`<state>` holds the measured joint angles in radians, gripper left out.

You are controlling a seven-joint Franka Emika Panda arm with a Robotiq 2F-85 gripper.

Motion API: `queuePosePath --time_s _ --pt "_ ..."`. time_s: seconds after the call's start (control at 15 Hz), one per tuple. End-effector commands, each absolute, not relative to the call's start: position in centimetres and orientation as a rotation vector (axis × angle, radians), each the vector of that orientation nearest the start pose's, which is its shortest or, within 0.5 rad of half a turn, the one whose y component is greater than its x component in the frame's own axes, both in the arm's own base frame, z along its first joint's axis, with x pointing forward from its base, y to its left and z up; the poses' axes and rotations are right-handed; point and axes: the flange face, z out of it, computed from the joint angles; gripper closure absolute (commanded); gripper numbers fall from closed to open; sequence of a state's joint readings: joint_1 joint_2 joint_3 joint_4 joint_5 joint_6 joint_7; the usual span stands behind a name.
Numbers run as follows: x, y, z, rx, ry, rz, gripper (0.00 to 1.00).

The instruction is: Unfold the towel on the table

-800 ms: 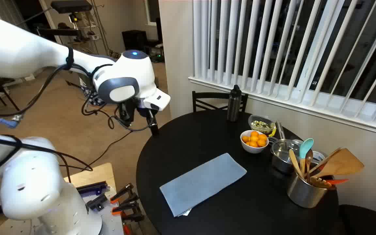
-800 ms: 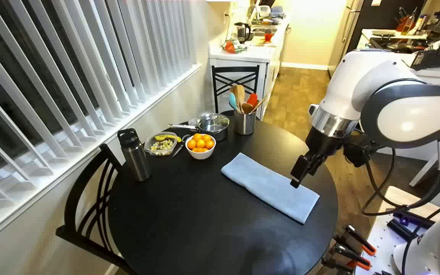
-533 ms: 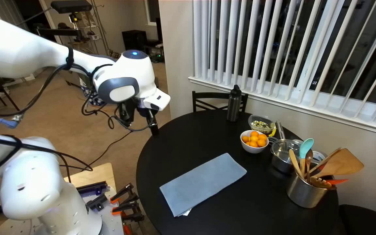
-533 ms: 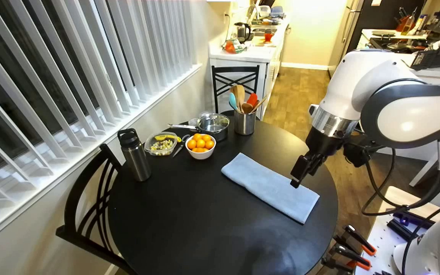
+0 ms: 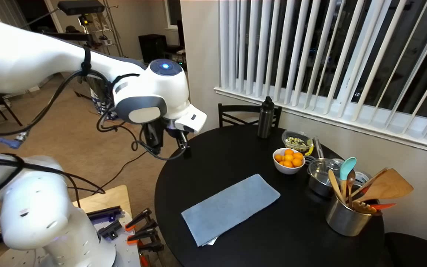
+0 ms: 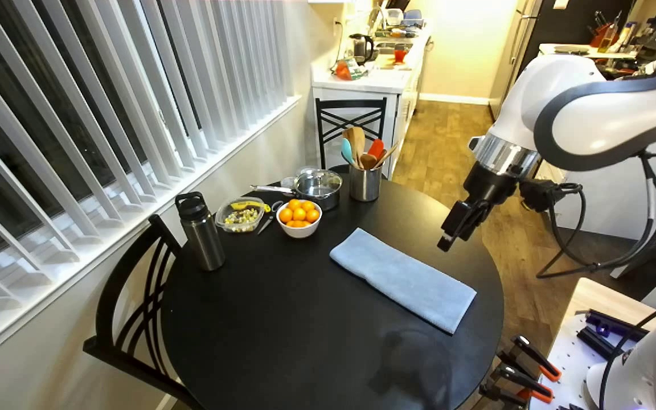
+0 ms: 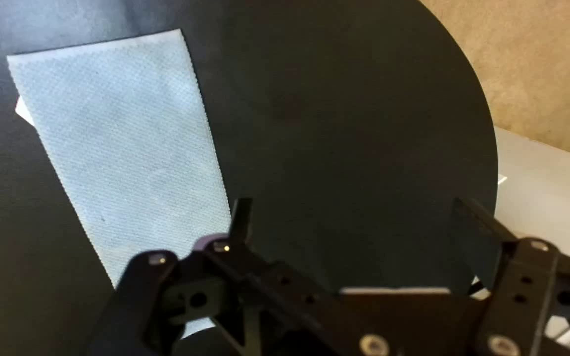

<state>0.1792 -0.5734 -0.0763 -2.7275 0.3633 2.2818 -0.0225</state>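
Observation:
The towel is pale grey-blue and lies flat as a folded, narrow rectangle on the round black table. It also shows in an exterior view and in the wrist view, where my gripper's finger linkage hides its lower end. A small white tag sticks out from under one long edge. My gripper is open and empty, its fingers wide apart. In the wrist view the towel lies to the left of the jaws. In both exterior views the gripper hangs above the table near its edge, apart from the towel.
A white bowl of oranges, a clear food container, a steel pot and a utensil crock stand beyond the towel. A steel bottle stands by the window side. Chairs stand round the table.
My gripper has moved: rightward in an exterior view, farther over the table's edge, and up in the picture in an exterior view, off the towel's outline. The towel has not moved.

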Motion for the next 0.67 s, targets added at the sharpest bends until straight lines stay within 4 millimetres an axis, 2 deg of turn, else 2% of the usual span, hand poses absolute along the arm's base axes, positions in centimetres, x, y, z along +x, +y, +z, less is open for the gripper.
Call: queuePosePath --time_s 0.0,0.07,0.2,0.33,0.47,0.53,0.6 --pt "37.3 -1.4 39.3 -2.679 -0.039 -0.135 0.00" --pt "37.9 -3.2 38.3 -2.648 -0.076 -0.139 0.00" --pt "39.1 -5.1 36.4 -2.593 -0.183 -0.129 0.00" --pt "40.5 -5.9 34.8 -2.520 -0.274 -0.112 0.00" --pt "41.7 -6.6 33.8 -2.466 -0.238 -0.117 0.00" --pt "39.7 -6.3 34.7 -2.496 -0.215 -0.130 0.00" --pt "40.4 -6.5 34.3 -2.480 -0.216 -0.128 0.00"
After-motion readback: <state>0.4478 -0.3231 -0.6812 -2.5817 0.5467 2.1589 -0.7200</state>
